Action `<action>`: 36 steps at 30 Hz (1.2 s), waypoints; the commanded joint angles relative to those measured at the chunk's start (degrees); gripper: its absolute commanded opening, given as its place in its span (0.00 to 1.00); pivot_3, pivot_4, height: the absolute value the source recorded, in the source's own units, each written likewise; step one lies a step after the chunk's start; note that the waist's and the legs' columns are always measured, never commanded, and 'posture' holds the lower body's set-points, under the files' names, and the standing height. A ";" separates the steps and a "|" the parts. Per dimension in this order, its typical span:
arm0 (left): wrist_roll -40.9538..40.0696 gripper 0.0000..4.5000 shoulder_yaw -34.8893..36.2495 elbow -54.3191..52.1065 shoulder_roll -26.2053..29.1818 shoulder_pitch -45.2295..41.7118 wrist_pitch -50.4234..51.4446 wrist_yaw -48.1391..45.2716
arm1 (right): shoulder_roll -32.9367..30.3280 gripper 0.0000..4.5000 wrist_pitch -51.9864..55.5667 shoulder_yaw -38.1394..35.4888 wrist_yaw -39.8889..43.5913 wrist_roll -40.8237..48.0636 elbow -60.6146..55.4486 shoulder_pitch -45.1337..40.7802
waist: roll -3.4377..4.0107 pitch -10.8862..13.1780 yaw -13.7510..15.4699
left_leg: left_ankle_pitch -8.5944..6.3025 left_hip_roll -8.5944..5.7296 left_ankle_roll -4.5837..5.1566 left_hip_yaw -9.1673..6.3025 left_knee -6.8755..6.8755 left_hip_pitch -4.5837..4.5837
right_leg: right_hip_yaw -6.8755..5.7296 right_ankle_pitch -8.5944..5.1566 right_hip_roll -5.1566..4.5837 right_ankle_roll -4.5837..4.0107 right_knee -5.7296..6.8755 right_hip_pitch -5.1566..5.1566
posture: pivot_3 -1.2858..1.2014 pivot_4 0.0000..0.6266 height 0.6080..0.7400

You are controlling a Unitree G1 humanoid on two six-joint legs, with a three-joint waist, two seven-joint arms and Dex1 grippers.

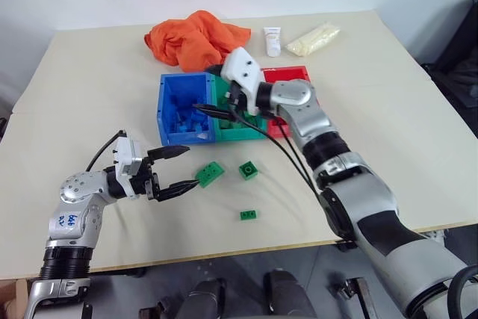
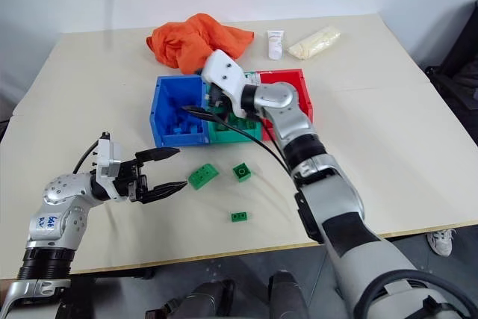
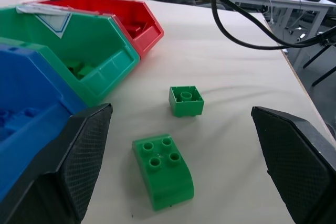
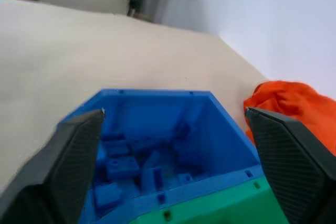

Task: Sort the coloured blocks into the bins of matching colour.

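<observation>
Here: three green studded blocks [image 1: 210,174] loose on table [image 1: 89,95]; blue bin [image 1: 181,107] holds blue bricks; both pincers wide, empty.

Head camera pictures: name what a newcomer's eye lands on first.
The row of bins, blue, green and red, sits mid-table with the open right gripper over it. Three green blocks lie on the table in front, beside the open left gripper. An orange cloth is bunched behind the bins.
</observation>
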 commanded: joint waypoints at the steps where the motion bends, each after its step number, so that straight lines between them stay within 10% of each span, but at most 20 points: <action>1: -0.06 1.00 0.25 -0.53 0.15 0.76 -1.09 -0.78 | -6.76 0.99 6.70 -0.27 9.18 5.23 -17.49 8.65 | 0.00 0.00 0.51 | -0.01 -0.04 0.02 -0.03 0.00 -0.01 | 0.00 0.00 -0.03 0.00 -0.02 0.03 | 0.52 0.24 1.00; 9: 0.22 1.00 1.18 2.54 1.27 1.07 -1.86 -2.23 | -27.50 0.99 24.60 -4.08 17.50 13.65 -47.32 31.46 | 0.00 0.00 1.64 | -0.05 -0.11 0.08 0.13 0.11 -0.08 | 0.00 -0.01 -0.13 0.01 -0.35 0.05 | 0.52 0.24 1.00; 19: 0.12 1.00 1.22 3.35 1.87 0.66 -2.07 -3.33 | -43.03 0.99 31.46 -13.57 17.35 17.29 -56.46 48.41 | -0.01 0.00 3.70 | -0.05 -0.08 0.10 0.34 0.15 -0.06 | 0.06 -0.01 -0.13 0.00 -0.87 0.14 | 0.52 0.24 1.00; 36: -1.99 1.00 2.51 -4.07 2.65 7.84 1.11 -3.23 | -40.15 0.99 42.98 4.12 12.21 15.35 -74.21 47.98 | -0.01 0.01 3.64 | -0.05 -0.02 0.13 0.37 0.12 -0.05 | 0.05 -0.01 -0.11 0.00 -1.07 0.23 | 0.52 0.24 1.00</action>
